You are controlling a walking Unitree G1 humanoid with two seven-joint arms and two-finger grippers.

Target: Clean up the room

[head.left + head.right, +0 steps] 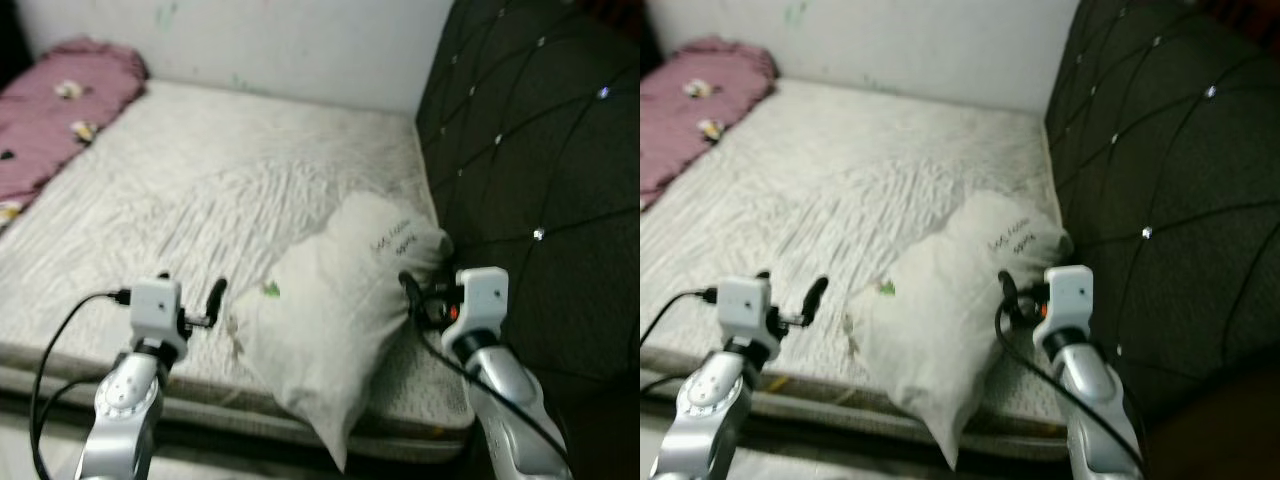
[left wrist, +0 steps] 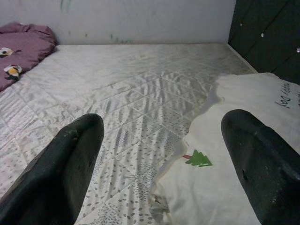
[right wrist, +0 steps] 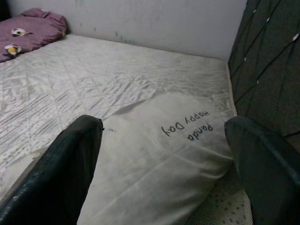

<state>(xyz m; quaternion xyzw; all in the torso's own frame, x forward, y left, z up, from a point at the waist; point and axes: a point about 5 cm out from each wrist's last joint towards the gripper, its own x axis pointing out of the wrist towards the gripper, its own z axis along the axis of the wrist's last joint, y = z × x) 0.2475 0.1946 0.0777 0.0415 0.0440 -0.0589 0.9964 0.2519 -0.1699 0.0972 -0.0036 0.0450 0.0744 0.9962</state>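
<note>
Left eye view: both grippers hover at the bed's (image 1: 150, 200) near edge, left gripper (image 1: 190, 290) and right gripper (image 1: 425, 290) with jaws spread wide, flanking the white pillow (image 1: 330, 310). It lies slanted, one corner overhanging the edge, its printed end toward the dark tufted headboard (image 1: 540, 150). Farther off, a maroon blanket (image 1: 50, 110) is heaped by the wall (image 1: 300, 40).

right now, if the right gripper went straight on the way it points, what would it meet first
Most likely the white pillow. The right gripper has its fingers open, and the pillow lies between and just ahead of them, printed end toward the dark headboard. Depth is unclear, so it might skim the top and reach the mattress.
</note>
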